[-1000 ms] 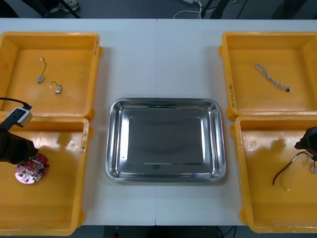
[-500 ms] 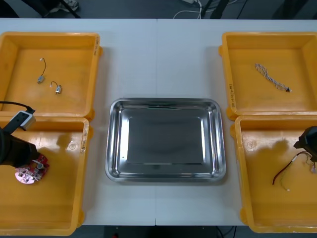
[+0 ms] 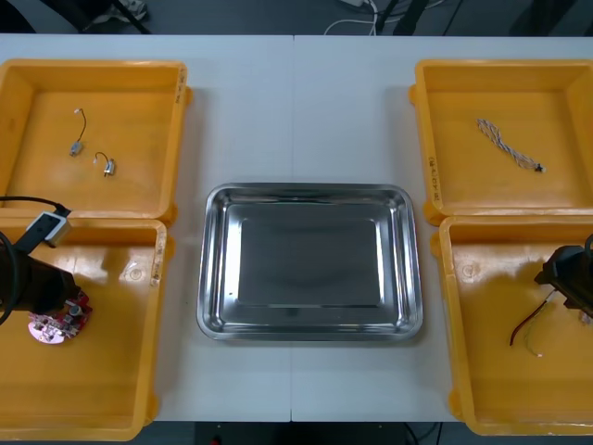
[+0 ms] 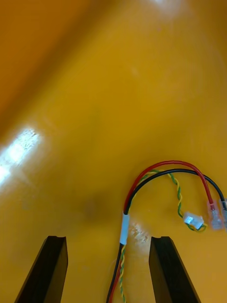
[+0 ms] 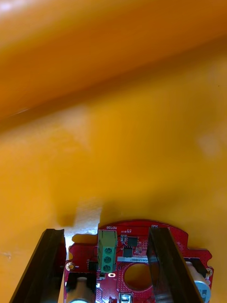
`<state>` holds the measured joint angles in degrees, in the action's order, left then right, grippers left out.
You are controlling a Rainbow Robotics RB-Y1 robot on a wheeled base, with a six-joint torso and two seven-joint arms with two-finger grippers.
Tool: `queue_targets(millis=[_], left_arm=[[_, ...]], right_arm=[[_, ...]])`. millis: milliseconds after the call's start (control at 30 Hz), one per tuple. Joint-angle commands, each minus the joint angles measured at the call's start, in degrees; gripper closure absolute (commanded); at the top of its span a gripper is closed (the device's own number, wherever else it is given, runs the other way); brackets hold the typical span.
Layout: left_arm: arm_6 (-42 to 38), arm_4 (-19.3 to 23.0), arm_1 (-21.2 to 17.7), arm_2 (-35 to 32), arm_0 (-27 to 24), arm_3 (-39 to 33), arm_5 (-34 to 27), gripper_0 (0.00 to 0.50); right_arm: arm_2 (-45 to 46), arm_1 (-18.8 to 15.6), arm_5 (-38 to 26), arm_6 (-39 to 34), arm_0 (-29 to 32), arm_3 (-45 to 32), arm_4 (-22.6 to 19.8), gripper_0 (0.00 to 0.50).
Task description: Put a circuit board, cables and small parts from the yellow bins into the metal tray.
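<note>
Board [image 5: 142, 232] rim within left end effector [image 5: 106, 231] gap

The metal tray [image 3: 306, 192] in the middle of the table [image 3: 296, 102] is bare and shiny like a mirror. The table is pale, smooth and dull. The yellow bins [image 3: 93, 67] at its corners look like smooth plastic with a soft shine. The round red circuit board [image 5: 132, 229] is glossy, with a green plastic block [image 5: 107, 251]. The red and yellow cable [image 4: 163, 164] has a smooth plastic coat.
</note>
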<state>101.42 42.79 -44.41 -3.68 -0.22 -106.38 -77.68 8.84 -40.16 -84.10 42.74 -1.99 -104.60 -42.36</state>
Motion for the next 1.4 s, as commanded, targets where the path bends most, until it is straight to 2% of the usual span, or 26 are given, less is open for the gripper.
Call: queue_targets(millis=[33, 300, 333, 367, 400, 433, 1067, 1133, 1333, 1367, 1400], left_arm=[[6.4, -0.4, -2.5, 0.7, 1.3, -0.3, 0.8, 0.0], [6.6, -0.3, -2.5, 0.7, 1.5, -0.3, 0.8, 0.0], [6.6, -0.3, -2.4, 0.8, 1.5, -0.3, 0.8, 0.017], [6.6, -0.4, -2.4, 0.7, 1.5, -0.3, 0.8, 0.173], [6.7, -0.3, -2.5, 0.7, 1.5, -0.3, 0.8, 0.306], [6.6, -0.3, -2.4, 0.7, 1.6, -0.3, 0.8, 0.498], [6.7, 0.4, -2.5, -0.2, 1.7, -0.6, 0.7, 0.5], [6.7, 0.5, -2.5, -1.0, 1.5, -1.1, -0.3, 0.5], [6.2, 0.9, -2.5, -4.4, 0.0, -5.2, -8.8, 0.5], [6.0, 1.1, -2.5, -5.0, -0.1, -6.1, -10.4, 0.5], [5.8, 1.2, -2.5, -5.6, -0.5, -6.8, -12.0, 0.5]], right_arm=[[-1.2, 0.2, 0.6, -1.0, 0.5, 0.1, 0.6, 0.0], [-1.5, 0.2, 2.1, -1.1, 0.5, 1.9, 0.1, 0.0], [-1.5, 0.2, 2.2, -1.1, 0.5, 2.0, 0.2, 0.0], [-1.5, 0.2, 2.3, -1.1, 0.5, 2.1, 0.1, 0.0], [-1.5, 0.2, 2.3, -1.0, 0.5, 2.2, 0.1, 0.0], [-1.5, 0.2, 2.4, -1.1, 0.4, 2.5, 0.0, 0.0], [-2.7, 0.7, 3.0, -1.4, 0.4, 4.0, 0.3, 0.0], [-2.8, 0.8, 3.0, -1.3, 0.3, 4.1, 0.3, 0.0], [-3.1, 0.8, 3.7, -1.4, 0.4, 4.8, 0.2, 0.0], [-3.2, 0.8, 3.7, -1.4, 0.4, 4.8, 0.1, 0.102], [-3.1, 0.8, 3.8, -1.3, 0.3, 4.8, 0.2, 0.276]])
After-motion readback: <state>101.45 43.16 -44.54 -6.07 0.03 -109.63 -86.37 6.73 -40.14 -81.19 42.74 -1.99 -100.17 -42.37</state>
